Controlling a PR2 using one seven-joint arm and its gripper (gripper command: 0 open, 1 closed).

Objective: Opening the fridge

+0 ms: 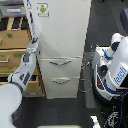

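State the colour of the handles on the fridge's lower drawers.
Silver, curved handles on the white fridge; exterior view.

One arm [22, 70] extends from lower left of the exterior view, reaching up and to the right. Forearm white and grey. Gripper [33, 46] at arm's upper end; jaw state not discernible at this resolution.

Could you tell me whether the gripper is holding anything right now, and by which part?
The gripper is at the fridge's left door edge; an actual grasp cannot be told.
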